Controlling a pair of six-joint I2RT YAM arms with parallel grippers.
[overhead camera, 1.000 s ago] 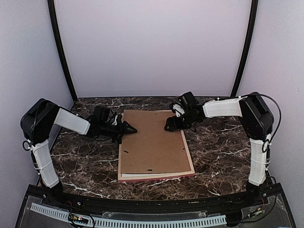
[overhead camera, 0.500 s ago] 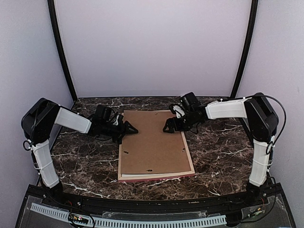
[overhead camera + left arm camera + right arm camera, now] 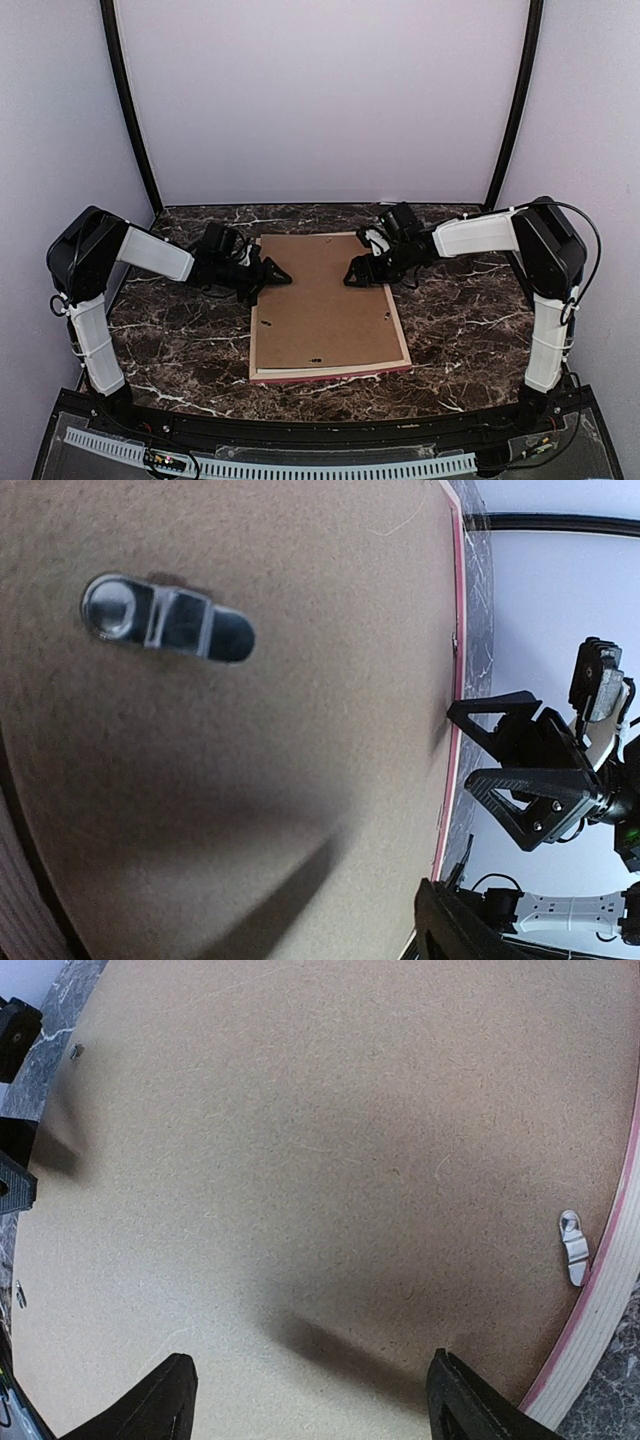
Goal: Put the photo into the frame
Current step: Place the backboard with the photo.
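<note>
Left jaws and right jaws parted, empty, over flat brown hardboard backing board (image 3: 325,300) covering pink-edged pale wooden frame (image 3: 610,1290). One silver metal turn clip (image 3: 572,1248) near right jaws.

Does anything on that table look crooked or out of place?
Slightly. The brown backing board does not sit squarely on the face-down frame. A wide pale strip shows along the near edge, only a thin one on the right, and another thin one on the left. Nothing looks spilled or broken.

Backing board (image 3: 325,300) hides most of the frame (image 3: 615,1280) — clip (image 3: 165,630) blurred.
</note>
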